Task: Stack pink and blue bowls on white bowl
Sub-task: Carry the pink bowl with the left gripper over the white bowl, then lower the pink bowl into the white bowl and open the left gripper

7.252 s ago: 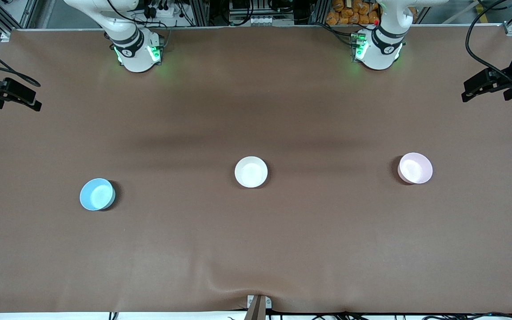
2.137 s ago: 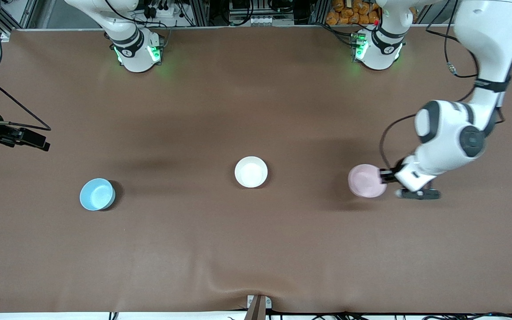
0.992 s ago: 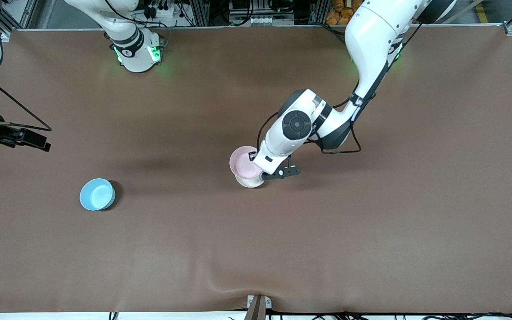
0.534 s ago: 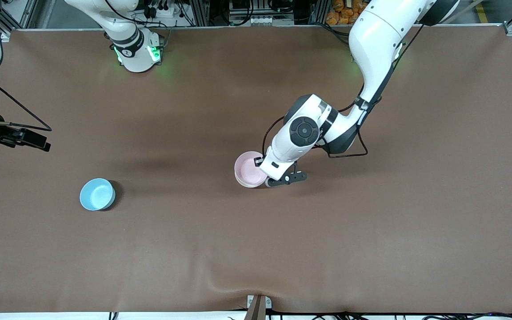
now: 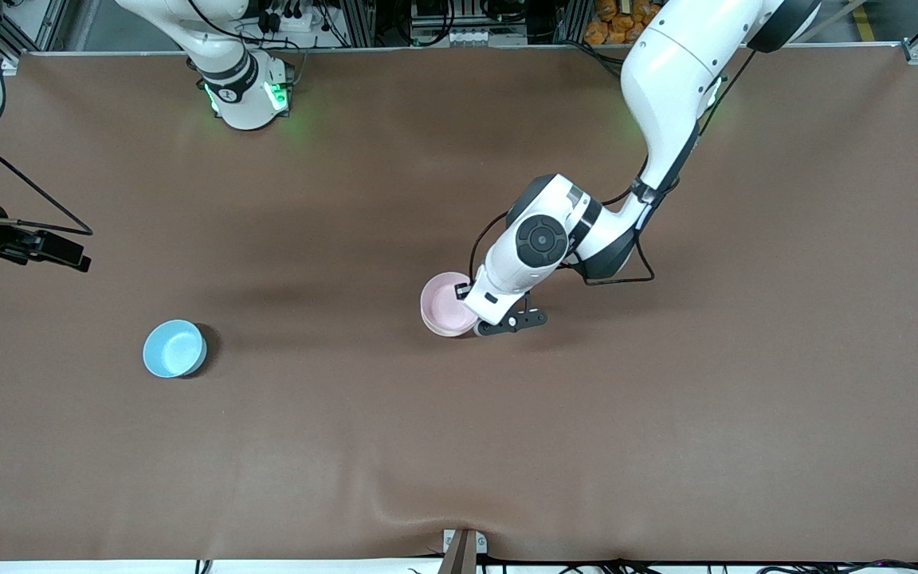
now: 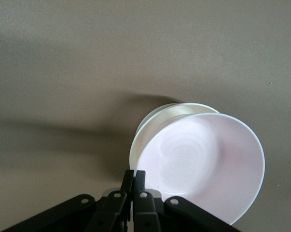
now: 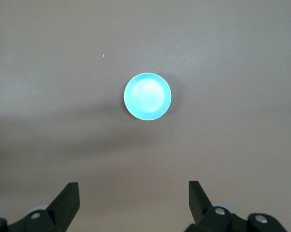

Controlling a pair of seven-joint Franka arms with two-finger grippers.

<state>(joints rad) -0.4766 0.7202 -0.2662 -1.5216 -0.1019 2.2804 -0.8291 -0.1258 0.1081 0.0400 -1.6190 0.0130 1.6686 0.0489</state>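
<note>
Front view: my left gripper (image 5: 476,317) sits just right of frame centre, pinched shut on the rim of the pink bowl (image 5: 446,301), which rests in or just over the white bowl (image 5: 449,331); only a thin white crescent shows at the pink one's lower edge. Blue bowl (image 5: 174,348) sits alone at lower left of the frame on the brown table (image 5: 666,438), well apart from the stack. My right arm waits at the far left edge; its gripper is hard to make out here. Left wrist view: my fingers (image 6: 133,180) at bottom centre are clamped on the pink bowl's (image 6: 203,164) near rim, and the white bowl's (image 6: 157,121) rim peeks out past it, so it looks tilted rather than fully nested, though I can't tell for sure. Right wrist view: right gripper (image 7: 133,200) wide open, holding nothing, hovering high over the blue bowl (image 7: 147,96), which lies centre frame. Handling judgement: these bowls look light, rigid and glossy, so slippery; thin rim is the only hold, one finger inside, one outside, gentle release to avoid knocking the stack.
</note>
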